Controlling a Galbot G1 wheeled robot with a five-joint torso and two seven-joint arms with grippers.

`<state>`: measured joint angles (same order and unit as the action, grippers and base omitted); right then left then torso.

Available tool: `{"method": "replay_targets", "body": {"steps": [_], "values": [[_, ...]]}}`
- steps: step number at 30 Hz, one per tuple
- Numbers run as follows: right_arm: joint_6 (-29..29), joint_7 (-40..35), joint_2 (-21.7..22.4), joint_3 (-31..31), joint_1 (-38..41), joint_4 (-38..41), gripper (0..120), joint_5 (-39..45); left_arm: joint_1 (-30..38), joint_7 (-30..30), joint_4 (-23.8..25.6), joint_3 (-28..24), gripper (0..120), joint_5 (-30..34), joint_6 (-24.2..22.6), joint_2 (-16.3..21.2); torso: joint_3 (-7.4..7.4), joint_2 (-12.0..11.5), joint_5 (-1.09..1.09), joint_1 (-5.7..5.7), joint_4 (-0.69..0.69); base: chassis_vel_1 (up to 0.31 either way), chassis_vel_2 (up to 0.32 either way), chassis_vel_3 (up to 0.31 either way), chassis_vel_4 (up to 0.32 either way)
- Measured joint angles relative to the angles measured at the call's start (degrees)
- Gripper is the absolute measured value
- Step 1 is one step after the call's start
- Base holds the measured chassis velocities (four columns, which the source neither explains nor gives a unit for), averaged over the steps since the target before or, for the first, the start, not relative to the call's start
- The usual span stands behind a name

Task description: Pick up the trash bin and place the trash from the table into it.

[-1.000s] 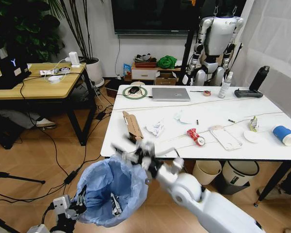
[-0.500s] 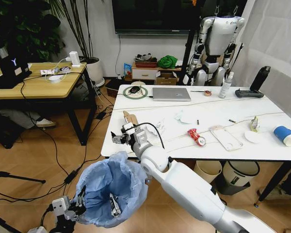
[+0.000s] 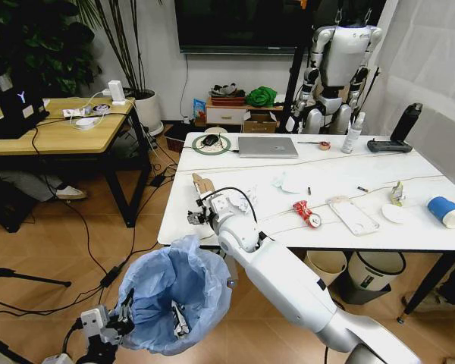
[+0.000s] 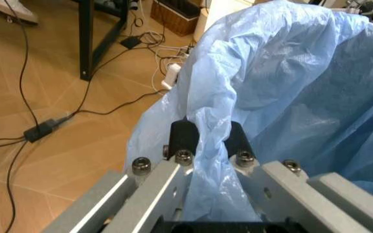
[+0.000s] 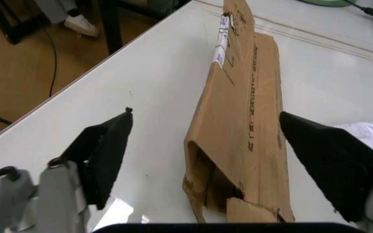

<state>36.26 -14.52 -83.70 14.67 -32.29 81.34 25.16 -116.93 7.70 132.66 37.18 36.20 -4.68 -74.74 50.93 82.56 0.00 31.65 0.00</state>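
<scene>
You see a flattened brown cardboard box [image 5: 242,126] — matt, rough-edged paperboard — on the smooth, glossy white marble-look table [image 5: 154,92]; the round bin's thin light-blue plastic bag [image 4: 290,97] looks crinkled, faintly shiny.

cardboard box [image 3: 202,186] (near end) behind right tool [image 3: 199,215]

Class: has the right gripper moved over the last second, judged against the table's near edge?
Yes. The right gripper moved down and across to over the cardboard box.

cardboard box [image 3: 205,184] on table [image 3: 349,227], trash bin [image 3: 174,296] below front-left
</scene>
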Motion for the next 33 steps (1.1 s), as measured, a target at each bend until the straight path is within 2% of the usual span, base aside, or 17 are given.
{"method": "replay_targets", "body": {"steps": [3, 8, 9, 15, 17, 18, 21, 22, 25, 29, 30, 33], "values": [[-0.1, 0.07, -0.01, -0.09, -0.01, -0.05, 81, -0.04, 0.01, -0.01, 0.0, 0.0, 0, 0.0, 0.01, 0.04, 0.0, 0.0, 0.0, 0.0, 0.0, 0.0, 0.0, 0.0, 0.0], [-0.47, 0.17, 0.17, -0.03, -0.15, -0.07, 55, -0.3, 0.13, -0.03, -0.11, 0.05, 0, 0.07, 0.04, 0.21, 0.0, 0.0, 0.0, -0.01, -0.01, 0.0, 0.0, 0.0, 0.0], [-0.47, 0.17, 0.17, -0.03, -0.15, -0.07, 55, -0.3, 0.13, -0.03, -0.11, 0.05, 0, 0.07, 0.04, 0.21, 0.0, 0.0, 0.0, -0.01, -0.01, 0.0, 0.0, 0.0, 0.0], [-0.24, 1.41, 0.53, -0.21, -0.34, -0.41, 29, -1.65, 0.33, -0.03, -0.47, 0.12, 0, 0.3, 0.1, 0.54, 0.0, 0.0, 0.0, -0.01, 0.0, 0.0, 0.0, 0.0, 0.0], [-0.21, 1.44, 0.63, -0.21, -0.36, -0.41, 27, -1.73, 0.37, -0.03, -0.48, 0.13, 0, 0.34, 0.11, 0.58, 0.0, 0.0, 0.0, -0.01, 0.0, 0.0, 0.0, 0.0, 0.0], [-0.15, 1.5, 1.04, -0.15, -0.5, -0.41, 20, -1.84, 0.49, -0.03, -0.48, 0.13, 0, 0.43, 0.1, 0.62, 0.0, 0.0, 0.0, -0.01, 0.0, 0.0, 0.0, 0.0, 0.0], [-0.16, 1.45, 1.34, -0.2, -0.82, -0.41, 10, -2.34, 0.62, -0.04, -0.54, 0.09, 0, 0.47, 0.11, 0.65, 0.0, 0.0, 0.0, -0.01, -0.01, 0.0, 0.0, 0.0, 0.0], [-0.23, 1.4, 1.41, -0.48, -0.97, -0.39, 2, -2.47, 0.68, -0.03, -0.61, 0.07, 0, 0.48, 0.1, 0.65, 0.0, 0.0, 0.0, -0.01, -0.01, 0.0, 0.0, 0.0, 0.0], [-0.63, 1.39, 1.6, -0.84, -1.1, -0.07, 0, -2.39, 0.71, -0.03, -0.68, 0.05, 0, 0.52, 0.11, 0.68, 0.0, 0.0, 0.0, -0.01, 0.0, 0.0, 0.0, 0.0, 0.0], [-5.07, 1.44, 2.25, -1.26, -1.24, 1.04, 0, 0.38, 0.83, -0.01, -0.79, 0.06, 0, 0.62, 0.1, 0.77, 0.0, 0.0, 0.0, -0.01, 0.0, 0.0, 0.0, 0.0, 0.0], [-9.34, 1.88, 2.89, -1.26, -1.36, 2.05, 0, 2.43, 0.84, -0.01, -0.8, 0.06, 0, 0.77, 0.1, 0.79, 0.0, 0.0, 0.0, -0.01, 0.0, 0.0, 0.0, 0.0, 0.0], [-17.09, 5.26, 4.86, -1.41, -2.09, 6.72, 0, 8.32, 0.86, 0.0, -0.79, 0.06, 0, 1.16, 0.11, 0.82, 0.0, 0.0, 0.01, 0.0, -0.01, 0.0, 0.0, 0.0, 0.0]]}}
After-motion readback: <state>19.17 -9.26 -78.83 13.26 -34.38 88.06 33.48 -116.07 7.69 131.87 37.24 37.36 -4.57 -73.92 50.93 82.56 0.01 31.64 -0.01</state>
